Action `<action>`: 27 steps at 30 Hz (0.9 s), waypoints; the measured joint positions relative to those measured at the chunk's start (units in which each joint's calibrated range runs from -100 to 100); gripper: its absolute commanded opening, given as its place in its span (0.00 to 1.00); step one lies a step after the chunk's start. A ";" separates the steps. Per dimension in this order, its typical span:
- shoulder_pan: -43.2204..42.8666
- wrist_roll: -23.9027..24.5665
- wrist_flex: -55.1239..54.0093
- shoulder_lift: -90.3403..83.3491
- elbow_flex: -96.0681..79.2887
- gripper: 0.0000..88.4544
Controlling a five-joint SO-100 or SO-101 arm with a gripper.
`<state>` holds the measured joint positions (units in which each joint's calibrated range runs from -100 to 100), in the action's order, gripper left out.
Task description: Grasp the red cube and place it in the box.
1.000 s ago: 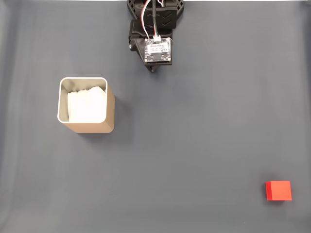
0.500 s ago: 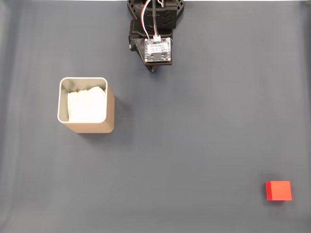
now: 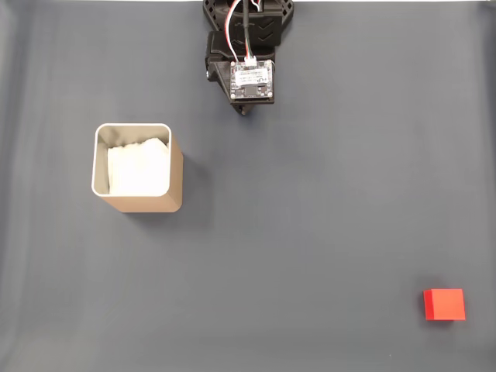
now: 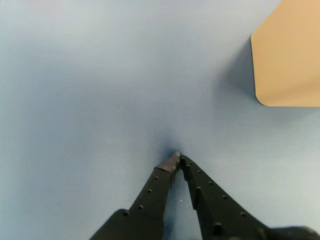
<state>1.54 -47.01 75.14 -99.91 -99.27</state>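
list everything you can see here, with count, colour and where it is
red cube: one, bright red, lower right of the fixed view, on the mat, far from the box
box: one, tan with pale rim, left of centre in the fixed view, upright
white paper: inside the box
mat: one, dark grey-blue, covering the table
arm: one, black, top centre of the fixed view, with a circuit board on it
gripper: one, black, fingertips together, low over bare mat

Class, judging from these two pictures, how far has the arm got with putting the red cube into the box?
Nothing looks done yet. The red cube lies on the mat at lower right of the fixed view, far from the box, which holds only white paper. The end effector is shut and empty in the wrist view. Reaching, grasping, carrying and dropping all remain.
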 measured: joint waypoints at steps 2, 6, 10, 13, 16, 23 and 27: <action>0.00 0.00 0.00 0.00 0.00 0.00; 0.00 -0.15 0.00 0.00 0.00 0.00; 0.00 -0.68 -0.73 0.27 0.00 0.00; -0.30 -0.73 -5.28 0.53 0.00 0.00; -0.53 -1.03 -10.15 0.53 0.00 0.00; -0.68 0.98 -21.12 0.53 0.00 0.00; -0.68 1.66 -28.51 0.53 0.00 0.00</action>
<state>0.86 -45.35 46.63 -99.38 -99.27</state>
